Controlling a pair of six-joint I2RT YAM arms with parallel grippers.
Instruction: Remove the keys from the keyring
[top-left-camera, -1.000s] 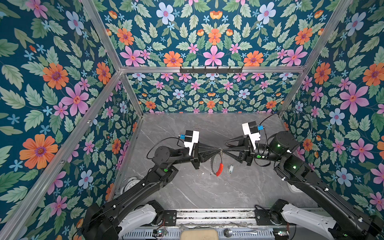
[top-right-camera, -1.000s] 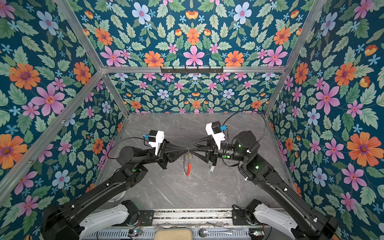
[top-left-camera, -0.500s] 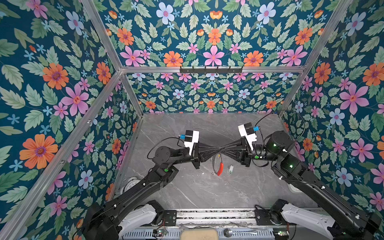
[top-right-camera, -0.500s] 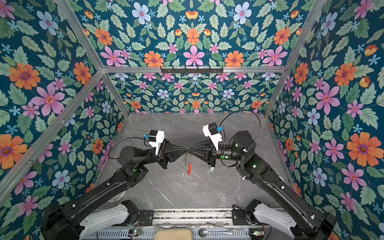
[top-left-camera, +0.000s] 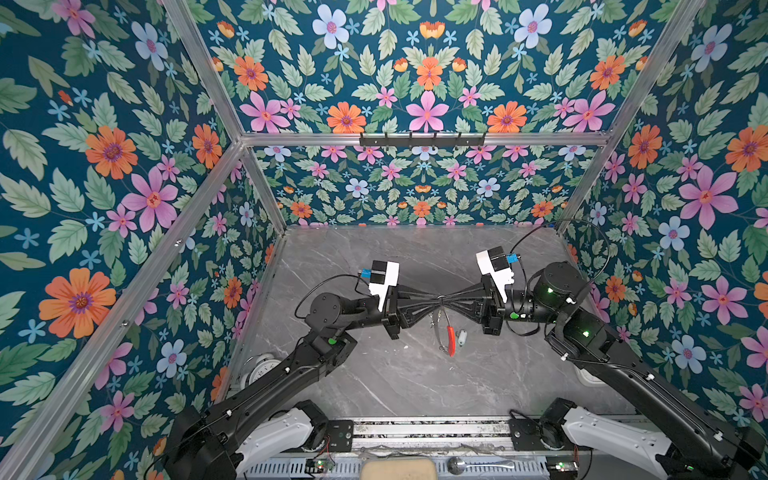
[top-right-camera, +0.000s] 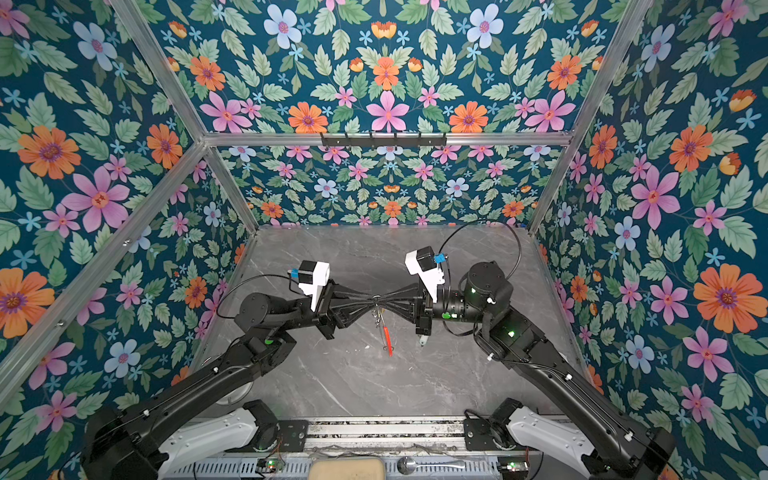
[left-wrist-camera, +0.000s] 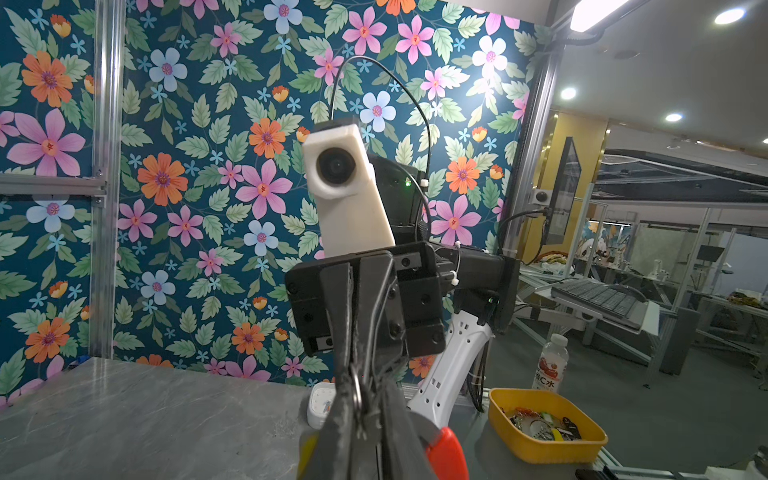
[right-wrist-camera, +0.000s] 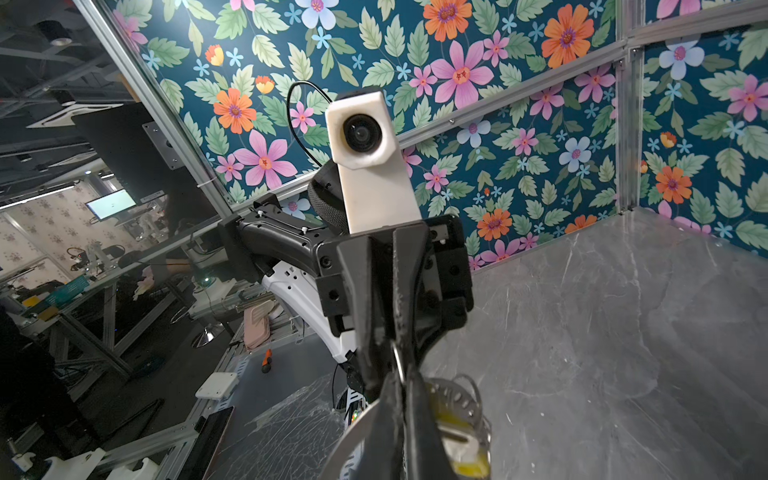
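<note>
In both top views my two grippers meet tip to tip above the middle of the grey table. The keyring hangs below them, a thin dark hoop with a red section. My right gripper is shut on a small silver ring at its tips. A key with a yellow tag hangs beside its fingers. My left gripper stands slightly open, with a silver ring and wire lying in the narrow gap. A key with a pale tag lies on the table to the right of the red section.
Floral walls enclose the table on three sides, with a black hook rail on the back wall. A white round device sits at the front left edge. Off the table stand a yellow tray holding keys and a bottle.
My right gripper has shut on the ring at the left gripper's tips. The left gripper's fingers have parted slightly. The keyring's red section has swung a little to the right.
</note>
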